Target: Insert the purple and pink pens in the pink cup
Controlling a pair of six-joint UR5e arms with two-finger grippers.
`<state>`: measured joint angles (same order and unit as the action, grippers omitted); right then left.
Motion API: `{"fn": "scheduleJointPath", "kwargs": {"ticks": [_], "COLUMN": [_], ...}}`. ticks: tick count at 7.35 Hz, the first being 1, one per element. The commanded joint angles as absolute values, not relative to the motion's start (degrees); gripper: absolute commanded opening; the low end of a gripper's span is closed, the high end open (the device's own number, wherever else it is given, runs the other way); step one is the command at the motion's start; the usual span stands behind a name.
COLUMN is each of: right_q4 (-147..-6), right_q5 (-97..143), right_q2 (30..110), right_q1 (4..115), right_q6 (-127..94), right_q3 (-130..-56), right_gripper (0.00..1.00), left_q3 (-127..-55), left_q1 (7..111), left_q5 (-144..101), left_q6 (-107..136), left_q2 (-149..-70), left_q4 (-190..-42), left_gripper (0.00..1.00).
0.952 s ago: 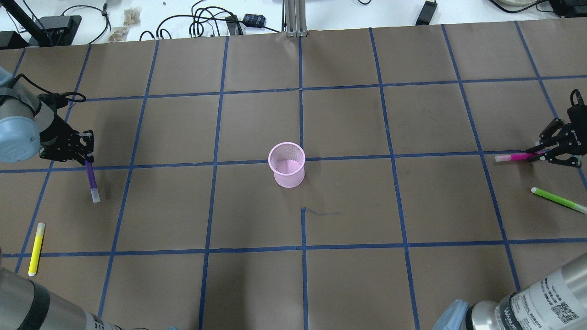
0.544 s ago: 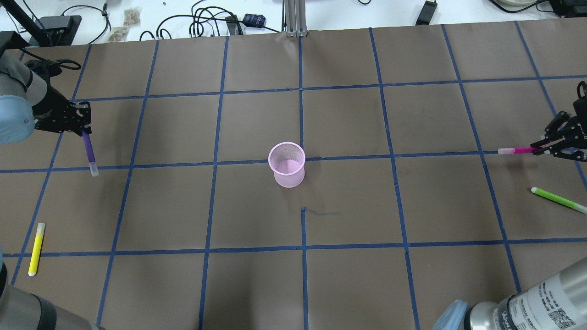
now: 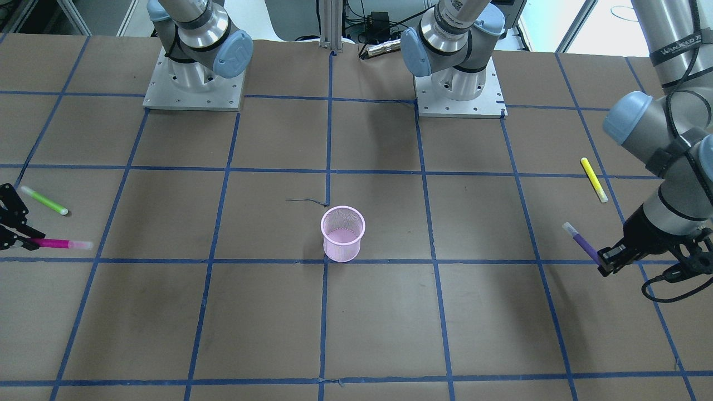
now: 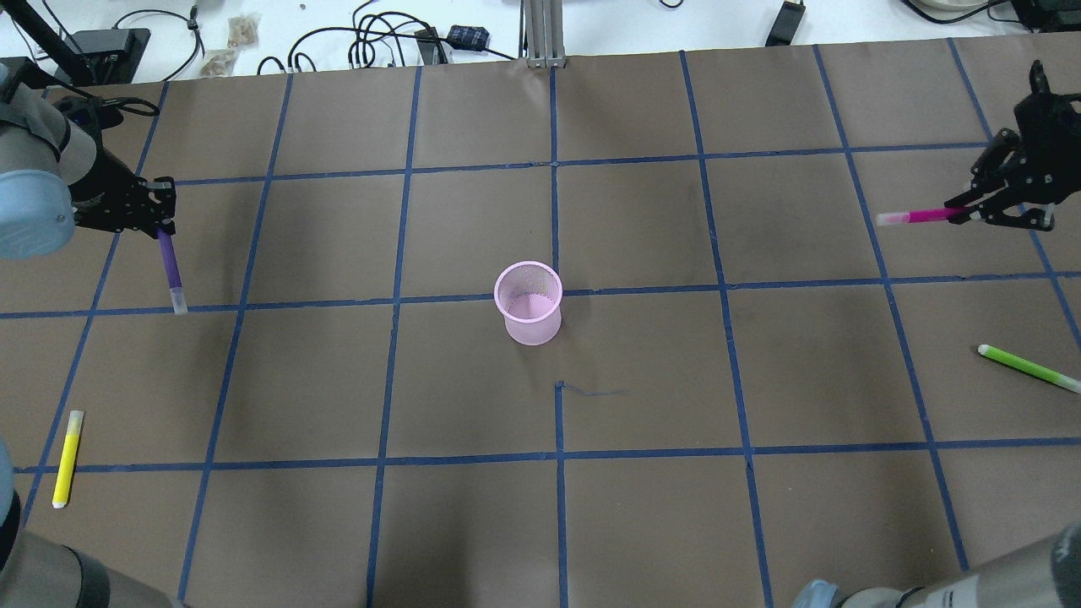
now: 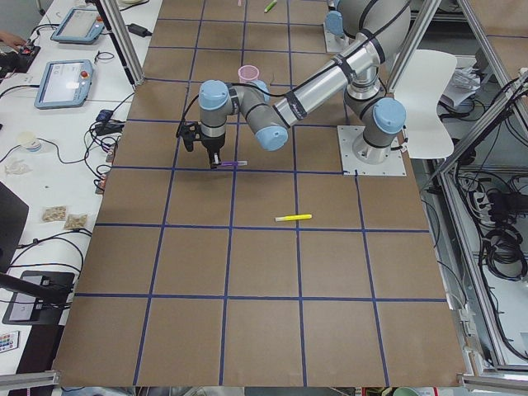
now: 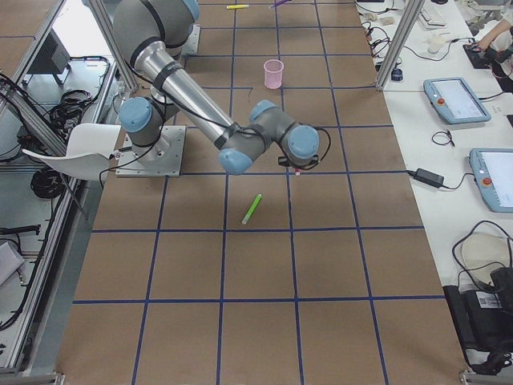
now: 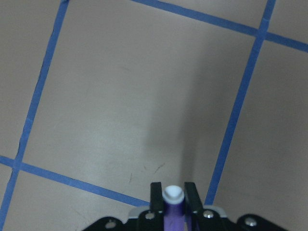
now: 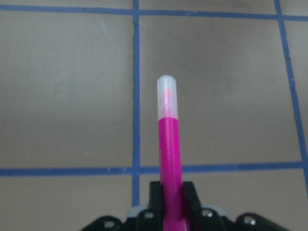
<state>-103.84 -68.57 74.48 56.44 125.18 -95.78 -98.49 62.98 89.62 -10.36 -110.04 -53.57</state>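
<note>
The pink mesh cup stands upright at the table's middle, also in the front view. My left gripper is shut on the purple pen and holds it above the table at the far left; the pen hangs cap down, seen in the front view and left wrist view. My right gripper is shut on the pink pen, held level above the table at the far right, cap toward the cup; it shows in the right wrist view.
A yellow pen lies at the near left. A green pen lies at the right. Blue tape lines grid the brown table. Cables and boxes lie along the far edge.
Both grippers have risen with their pens. The right gripper moved toward the far edge with the pink pen. The left gripper went up, then shifted little.
</note>
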Motion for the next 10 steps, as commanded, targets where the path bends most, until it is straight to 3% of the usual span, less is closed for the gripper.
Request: {"fn": "scheduleJointPath", "kwargs": {"ticks": [1,6,10], "right_q4": [-103.2,-112.0,-113.0], "right_q5": [-69.0,-89.2,-106.6], "right_q2": [82.1,84.0,76.7], "right_q1": [68.8,101.5,114.5], "right_q6": [109.2,75.4,62.0], "right_q3": [-95.7,-95.3,-93.4], "right_gripper": [0.0,0.0,0.0], "left_q3": [-98.4,-98.5,-99.1], "left_q1": [63.0,63.0,63.0], "left_q5": [89.5,89.4,89.4], "left_q6": [-10.5,-10.5,-10.4], "left_q2": [-110.6,-110.5,-110.3], "left_q4": [-53.4,-53.2,-53.2], "left_gripper": [0.0,0.0,0.0]}}
